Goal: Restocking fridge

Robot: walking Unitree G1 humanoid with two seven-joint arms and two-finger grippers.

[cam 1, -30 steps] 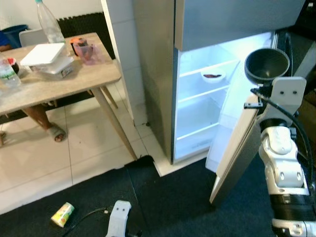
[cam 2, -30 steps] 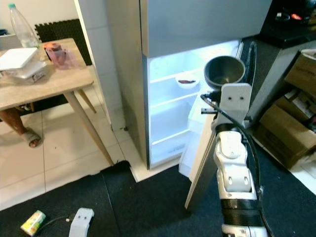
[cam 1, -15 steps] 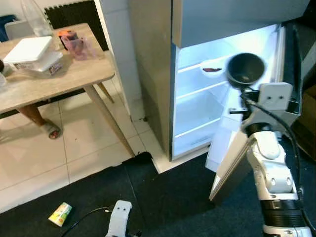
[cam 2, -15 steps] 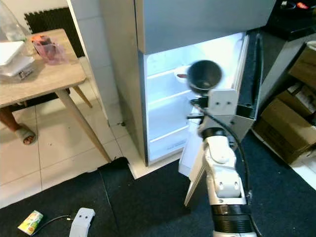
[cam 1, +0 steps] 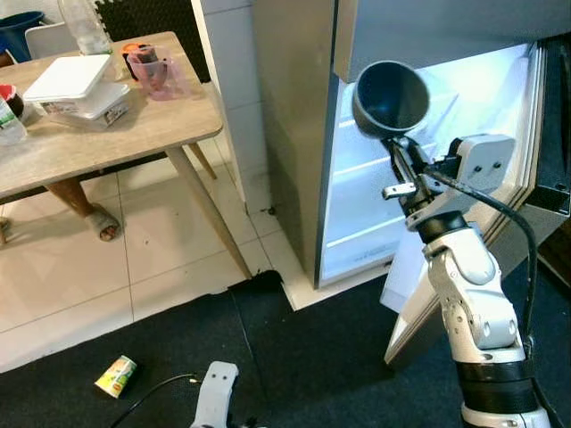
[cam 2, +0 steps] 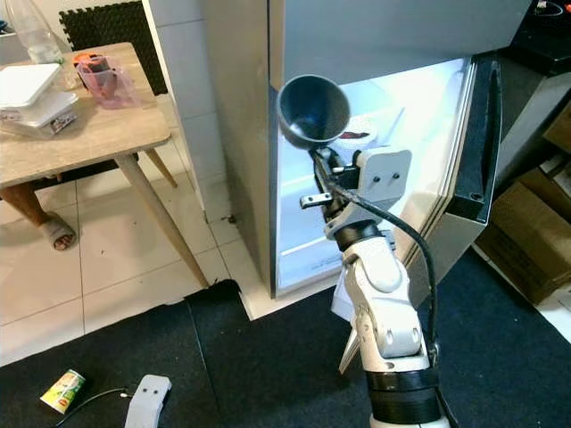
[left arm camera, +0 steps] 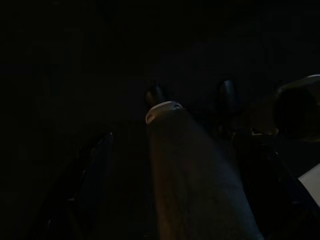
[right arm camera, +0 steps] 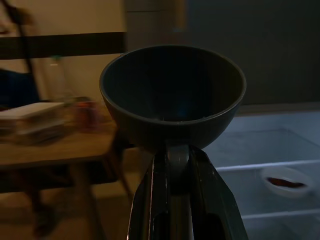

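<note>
The right gripper (cam 2: pixel 314 153) is raised in front of the open fridge (cam 1: pixel 294 134), its two black fingers (right arm camera: pixel 150 200) pressed together on the underside of a dark bowl (cam 1: pixel 390 96). The bowl is held in the air at the height of the fridge's upper shelf, just before the left edge of the lit compartment, w/ its opening tilted toward the camera. From the right wrist view the bowl looks empty inside.

Inside the fridge, a small white dish (right arm camera: pixel 283 180) w/ something dark in it sits on a shelf. The fridge door (cam 2: pixel 464 178) stands open at the right side.

To the left, a wooden table (cam 1: pixel 134 134) carries white lidded containers (cam 1: pixel 76 89) near its back edge, a pink cup (cam 1: pixel 150 71) at the back right corner and a clear bottle (cam 1: pixel 85 22) behind.

On the dark mat (cam 1: pixel 294 357) lies a small yellow-green carton (cam 1: pixel 114 375), near the left arm's wrist (cam 1: pixel 214 392). The left wrist view is very dark; whether the left gripper is apart or together cannot be told
</note>
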